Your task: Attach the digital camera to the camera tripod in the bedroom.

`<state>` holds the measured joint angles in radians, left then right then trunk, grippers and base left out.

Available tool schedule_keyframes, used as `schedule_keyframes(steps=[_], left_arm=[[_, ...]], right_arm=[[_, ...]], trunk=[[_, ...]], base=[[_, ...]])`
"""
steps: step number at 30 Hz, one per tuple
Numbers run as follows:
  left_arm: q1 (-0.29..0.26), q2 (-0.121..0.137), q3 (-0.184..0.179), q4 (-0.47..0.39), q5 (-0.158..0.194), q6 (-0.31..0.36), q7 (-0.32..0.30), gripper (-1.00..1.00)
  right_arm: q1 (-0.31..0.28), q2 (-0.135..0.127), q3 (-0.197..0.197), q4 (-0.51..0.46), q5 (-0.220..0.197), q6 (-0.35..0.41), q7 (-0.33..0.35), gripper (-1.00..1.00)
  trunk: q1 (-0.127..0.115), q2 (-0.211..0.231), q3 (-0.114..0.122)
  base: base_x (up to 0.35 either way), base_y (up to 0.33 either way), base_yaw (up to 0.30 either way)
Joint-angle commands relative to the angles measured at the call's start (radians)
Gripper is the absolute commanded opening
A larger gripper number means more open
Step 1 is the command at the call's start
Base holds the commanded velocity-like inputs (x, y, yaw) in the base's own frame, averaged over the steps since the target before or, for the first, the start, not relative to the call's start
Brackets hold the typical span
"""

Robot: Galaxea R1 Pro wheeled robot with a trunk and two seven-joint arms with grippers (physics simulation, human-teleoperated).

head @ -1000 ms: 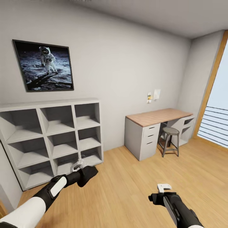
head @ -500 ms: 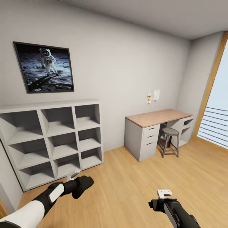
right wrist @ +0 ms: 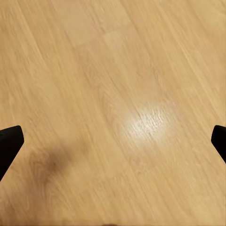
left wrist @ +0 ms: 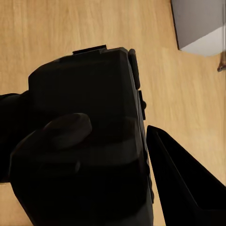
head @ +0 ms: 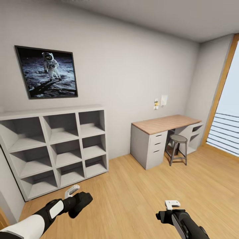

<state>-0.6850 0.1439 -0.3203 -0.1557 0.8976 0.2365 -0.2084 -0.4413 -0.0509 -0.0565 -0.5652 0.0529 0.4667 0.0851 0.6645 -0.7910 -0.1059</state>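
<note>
The digital camera (left wrist: pixel 84 141) is a black body with a humped top, seen close up in the left wrist view with one dark finger (left wrist: pixel 183 183) beside it. In the head view it is a black lump (head: pixel 81 203) low on the left, above the wood floor. My left gripper (head: pixel 77 198) is shut on it. My right gripper (head: pixel 172 205) hangs low on the right over bare floor. It is open, with its fingertips (right wrist: pixel 9 143) far apart and nothing between them. The camera tripod is out of view.
White cubby shelves (head: pixel 54 146) stand against the left wall under a framed astronaut picture (head: pixel 46 72). A wood-topped desk (head: pixel 166 123) with drawers and a round stool (head: pixel 177 147) stand at the right, beside a tall window (head: pixel 225 132). Light wood floor (head: pixel 132 192) lies ahead.
My left arm has come down and back toward me with the camera, away from the bottom shelf. The right arm has barely moved.
</note>
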Motion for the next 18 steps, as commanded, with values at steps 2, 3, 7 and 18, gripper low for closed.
schedule_keyframes(steps=[2,3,7,18], left_arm=[[-0.001,-0.001,-0.007,-0.008,0.008,0.003,-0.003,-1.0],[-0.001,-0.001,-0.006,-0.013,0.009,0.003,-0.003,-1.0],[-0.001,-0.001,-0.004,-0.111,0.01,0.011,-0.005,-1.0],[-0.001,-0.002,0.03,-0.464,0.045,0.114,-0.02,-1.0]], right_arm=[[0.0,0.0,-0.005,-0.003,0.007,0.006,0.01,1.0],[0.0,0.001,-0.006,-0.005,0.007,0.007,0.011,1.0],[0.0,0.0,-0.006,-0.018,0.01,0.012,0.015,1.0],[0.0,-0.008,-0.005,-0.275,0.007,0.151,0.023,1.0]], trunk=[[-0.008,0.013,0.005],[-0.011,0.02,0.008],[-0.027,0.048,0.02],[-0.069,0.125,0.055]], base=[[0.0,0.0,0.0],[0.0,0.0,0.0],[0.0,0.0,0.0],[0.0,0.0,0.0]])
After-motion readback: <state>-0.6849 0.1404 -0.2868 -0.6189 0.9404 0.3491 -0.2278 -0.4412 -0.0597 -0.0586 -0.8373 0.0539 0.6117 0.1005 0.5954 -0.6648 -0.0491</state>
